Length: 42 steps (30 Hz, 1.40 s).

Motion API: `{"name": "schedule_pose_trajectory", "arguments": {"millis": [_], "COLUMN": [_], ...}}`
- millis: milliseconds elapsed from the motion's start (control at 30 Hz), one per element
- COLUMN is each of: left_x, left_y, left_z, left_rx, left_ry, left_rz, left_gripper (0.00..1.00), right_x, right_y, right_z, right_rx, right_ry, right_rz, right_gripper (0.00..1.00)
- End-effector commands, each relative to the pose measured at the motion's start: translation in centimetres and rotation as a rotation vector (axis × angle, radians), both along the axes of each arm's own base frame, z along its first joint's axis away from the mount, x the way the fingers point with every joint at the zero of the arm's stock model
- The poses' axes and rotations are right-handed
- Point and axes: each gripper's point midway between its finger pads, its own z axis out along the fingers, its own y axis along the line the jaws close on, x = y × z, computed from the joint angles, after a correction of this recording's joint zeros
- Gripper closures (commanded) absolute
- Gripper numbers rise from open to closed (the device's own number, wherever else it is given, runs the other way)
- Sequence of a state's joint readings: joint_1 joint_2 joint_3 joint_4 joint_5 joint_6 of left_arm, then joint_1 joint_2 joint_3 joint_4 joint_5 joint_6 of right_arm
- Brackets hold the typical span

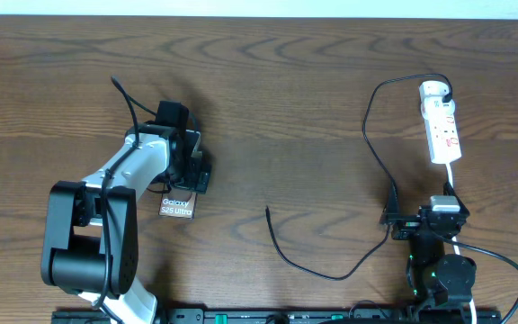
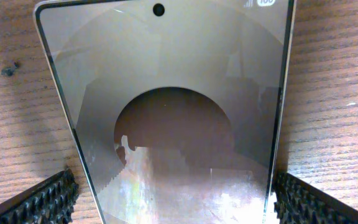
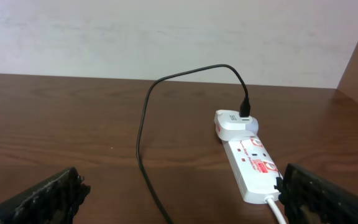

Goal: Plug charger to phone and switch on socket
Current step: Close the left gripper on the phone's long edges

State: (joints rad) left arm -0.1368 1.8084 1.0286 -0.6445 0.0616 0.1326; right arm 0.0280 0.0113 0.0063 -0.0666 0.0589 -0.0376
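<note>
Two steps, neither done yet, judging by the layout.

Largest first: dark wooden surface [image 1: 295, 108], bare across its middle. Next, left hand [image 2: 176, 208], spread wide and low over the phone [image 2: 166, 81], ribbed fingers [image 2: 42, 199] close beside its long edges, contact unclear, pinching nothing. Right hand [image 3: 188, 208] likewise spread wide and empty, near the front edge on the right, facing the socket [image 3: 250, 165].

Phone lying flat and face up, left of centre, partly hidden beneath the left hand in the overhead view. No port in sight and nothing plugged into it. Socket toward the back right corner, lying lengthwise, white adapter [image 3: 235, 124] seated at its far end. Charger [image 1: 364, 135] already joined to that adapter, looping toward the middle and curling along the front. Free end [image 1: 268, 210] loose on bare wood between phone and right hand, well apart from the phone.

Left to do, probably: picking up that loose end, carrying it to the phone, seating it, then pressing the switch. Switch position impossible to tell from these views.

Writing: white "Galaxy S25 Ultra" on the phone's near end, seen from overhead. Red markings on the socket, too small to read.
</note>
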Motion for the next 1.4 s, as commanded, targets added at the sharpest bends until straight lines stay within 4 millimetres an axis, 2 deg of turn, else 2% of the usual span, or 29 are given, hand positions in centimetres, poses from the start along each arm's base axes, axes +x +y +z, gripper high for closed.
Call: {"name": "schedule_pose_trajectory", "arguments": {"millis": [0, 67, 167, 367, 467, 800, 1367], "left_x": [-1.85, -1.84, -1.85, -1.84, -1.84, -1.86, -1.84], "left_y": [0.29, 0.3, 0.31, 0.3, 0.3, 0.3, 0.31], "left_z": [-1.54, -1.54, -1.56, -1.54, -1.54, -1.55, -1.54], "left_rx": [0.012, 0.012, 0.012, 0.012, 0.012, 0.012, 0.012], "left_ry": [0.063, 0.063, 0.063, 0.063, 0.063, 0.064, 0.063], "left_rz": [-0.021, -0.021, -0.021, -0.021, -0.021, -0.021, -0.021], "left_gripper": [0.02, 0.0, 0.05, 0.05, 0.09, 0.09, 0.18], "right_x": [-0.03, -0.03, -0.03, -0.03, -0.03, -0.03, -0.03], "right_y": [-0.11, -0.11, -0.11, -0.1, -0.1, -0.1, -0.11], "right_z": [-0.03, -0.03, -0.03, -0.03, -0.03, -0.03, -0.03], "right_rx": [-0.009, -0.009, -0.009, -0.009, -0.009, -0.009, -0.009], "right_ry": [0.0, 0.0, 0.0, 0.0, 0.0, 0.0, 0.0], "right_rz": [-0.003, -0.003, -0.003, -0.003, -0.003, -0.003, -0.003], "right_gripper": [0.01, 0.01, 0.01, 0.01, 0.01, 0.01, 0.01]}}
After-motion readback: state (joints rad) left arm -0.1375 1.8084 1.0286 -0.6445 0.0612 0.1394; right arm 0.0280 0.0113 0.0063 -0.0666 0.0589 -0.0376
